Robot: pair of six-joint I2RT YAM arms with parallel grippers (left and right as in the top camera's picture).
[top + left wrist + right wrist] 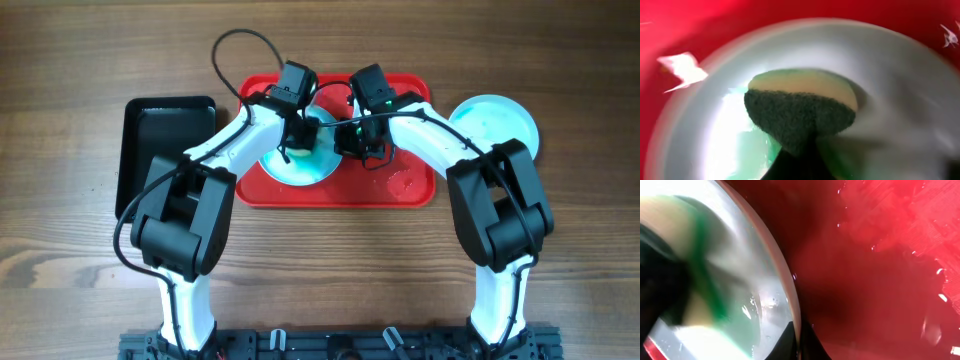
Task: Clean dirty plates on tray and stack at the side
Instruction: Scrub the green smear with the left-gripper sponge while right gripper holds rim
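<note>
A wooden table [60, 200] seen from overhead. The red tray [400, 185] lies toward 12 o'clock on it, with a smaller black tray [165, 130] at its 9 o'clock. A pale aqua side plate [500, 120] rests on the table just past the red tray's 3 o'clock edge. Whether it sits on another plate cannot be told.

A pale round plate [300, 172] lies flat in the tray's left half, between the two arms. The right gripper [362, 145] meets this plate at its 3 o'clock rim. In the right wrist view the rim runs down between the dark fingers, so it appears pinched there. The left gripper [297, 143] is clenched on a sponge [800, 107], which is yellow foam with a dark scouring face. The sponge presses on the plate's middle, and a wet green smear [760, 150] shows at its 7 o'clock.

The plate looks stiff, light and shallow, and it is probably slick while wet. It is likely to slide on the smooth tray under the wiping. The thin raised rim is the only real place to hold it, with one finger above and one below.
</note>
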